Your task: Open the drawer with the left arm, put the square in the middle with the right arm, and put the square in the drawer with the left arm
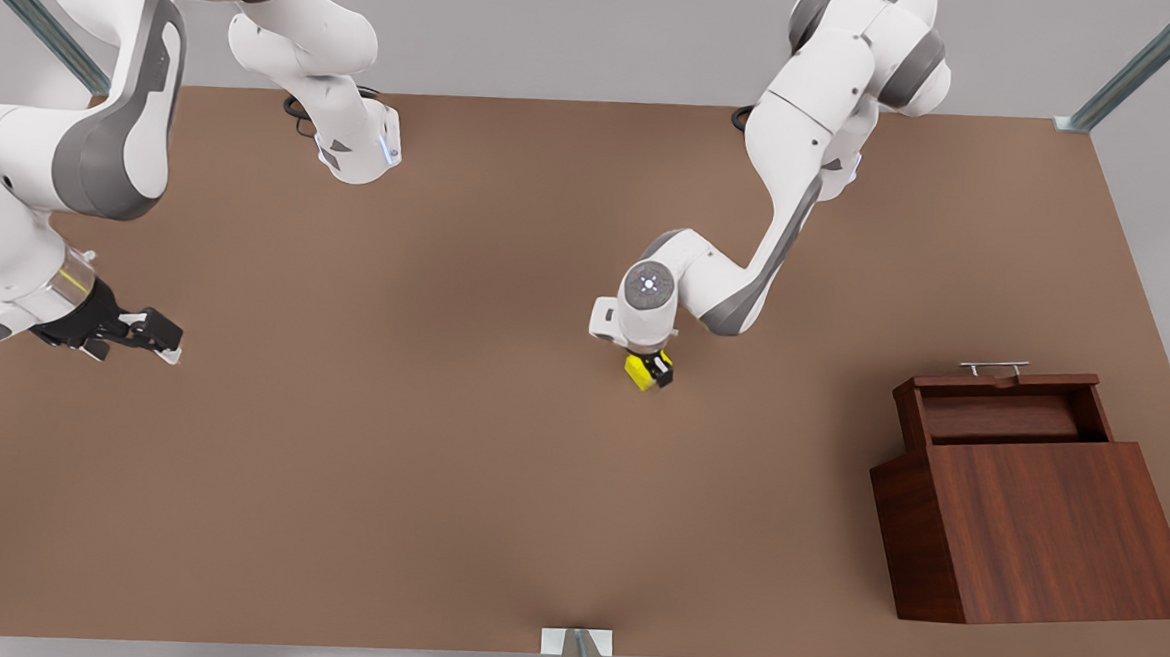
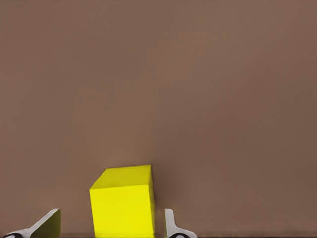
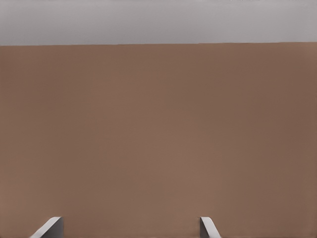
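left tool straddles the square, fingers apart.

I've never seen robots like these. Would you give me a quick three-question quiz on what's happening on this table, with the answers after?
1. True or false: the drawer is pulled out of its cabinet.
2. Which gripper is at the yellow square: A) left gripper, B) right gripper?
3. Fill in: the left gripper's fingers stand on either ____ of the square, one finger apart from it.

Key
1. True; its silver handle sticks out and the tray is bare inside.
2. A. The right gripper waits, open, at the front view's left over the table.
3. Side.
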`<state>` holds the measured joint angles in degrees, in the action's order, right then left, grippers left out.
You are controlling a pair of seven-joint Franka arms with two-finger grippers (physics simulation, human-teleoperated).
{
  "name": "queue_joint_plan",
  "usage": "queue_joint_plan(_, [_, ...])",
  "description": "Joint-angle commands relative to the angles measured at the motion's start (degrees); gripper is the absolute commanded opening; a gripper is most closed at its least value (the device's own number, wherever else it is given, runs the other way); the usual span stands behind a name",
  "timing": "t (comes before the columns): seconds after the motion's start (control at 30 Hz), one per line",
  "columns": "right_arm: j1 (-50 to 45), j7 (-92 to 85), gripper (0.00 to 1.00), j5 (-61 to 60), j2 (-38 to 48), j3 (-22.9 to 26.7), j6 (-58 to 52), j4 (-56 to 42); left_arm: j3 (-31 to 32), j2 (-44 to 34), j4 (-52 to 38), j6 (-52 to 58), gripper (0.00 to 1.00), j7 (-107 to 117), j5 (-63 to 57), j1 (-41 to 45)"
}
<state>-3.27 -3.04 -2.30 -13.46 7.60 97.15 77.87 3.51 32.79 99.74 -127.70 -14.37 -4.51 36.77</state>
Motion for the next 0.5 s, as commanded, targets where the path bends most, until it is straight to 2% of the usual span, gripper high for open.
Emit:
queue_joint_plan(0.0, [0.3, 0.0, 1.00, -0.2, 0.0, 0.4, 0.0, 0.0, 0.0, 0.0, 0.5, -0.5, 1.00, 0.0, -0.6, 0.1])
queue_joint_plan(0.43, [0.1, 0.1, 1.00, -0.2, -0.3, 0.7, 0.5, -1.1, -0.4, 3.7, 2.0, -1.9, 1.00, 0.0, -0.6, 0.1])
queue_joint_plan(0.47, [0.1, 0.1, 1.00, -0.2, -0.3, 0.7, 0.1, -1.1, -0.4, 4.2, 2.0, -2.0, 0.95, 0.0, -0.7, 0.1])
